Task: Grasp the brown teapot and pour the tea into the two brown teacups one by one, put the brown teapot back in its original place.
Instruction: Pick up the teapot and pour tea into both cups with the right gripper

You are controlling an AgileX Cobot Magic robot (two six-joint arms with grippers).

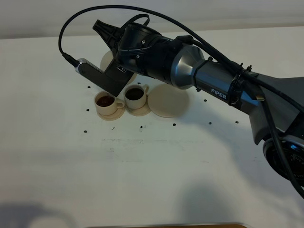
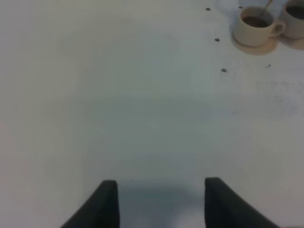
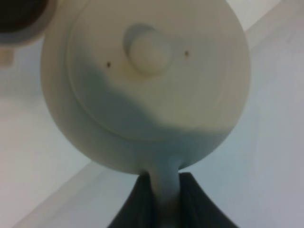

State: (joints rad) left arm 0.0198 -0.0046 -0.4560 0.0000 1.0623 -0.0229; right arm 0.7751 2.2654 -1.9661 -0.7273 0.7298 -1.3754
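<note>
My right gripper (image 1: pixel 107 35) reaches across to the left and is shut on the loop handle of the brown teapot (image 3: pixel 147 85). In the right wrist view the gripper (image 3: pixel 165 190) pinches that handle, with the knobbed lid facing the camera. From high up only pale slivers of the teapot (image 1: pixel 108 61) show behind the wrist, above the cups. Two brown teacups (image 1: pixel 105 102) (image 1: pixel 135 94) stand on small saucers, both holding dark tea. Right of them lies the wide bare saucer plate (image 1: pixel 167 100). My left gripper (image 2: pixel 161 204) hovers low over bare table, open and empty, with the teacups (image 2: pixel 256 26) (image 2: pixel 294 16) far ahead.
Small dark dots (image 1: pixel 174 124) are scattered over the white table (image 1: pixel 152 166) around the cups. The right arm's black cable (image 1: pixel 76 19) loops above the wrist. A wood-coloured strip (image 1: pixel 204 225) shows at the table's near edge.
</note>
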